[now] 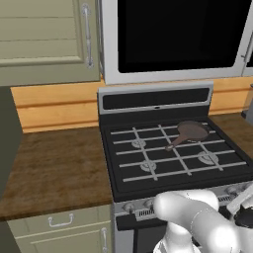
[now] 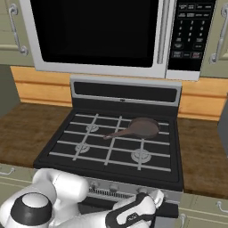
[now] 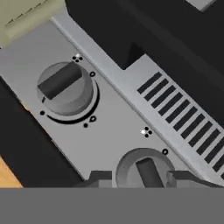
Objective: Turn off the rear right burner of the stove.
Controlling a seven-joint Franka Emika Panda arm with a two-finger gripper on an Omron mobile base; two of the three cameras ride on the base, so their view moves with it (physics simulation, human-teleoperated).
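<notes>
Hand [image 3: 140, 178] spread, straddling a knob [image 3: 146, 168] on the stove [image 1: 173, 148] front strip. I judge grasping is underway; next I pinch and twist. Rear right burner [image 2: 144, 127] sits under the skillet [image 2: 140, 128].

Arm folded low, pincer [image 3: 139, 180] fingers spread

One stove [image 1: 163, 163], four burners, one skillet [image 1: 191, 132], one microwave [image 1: 175, 37].
</notes>
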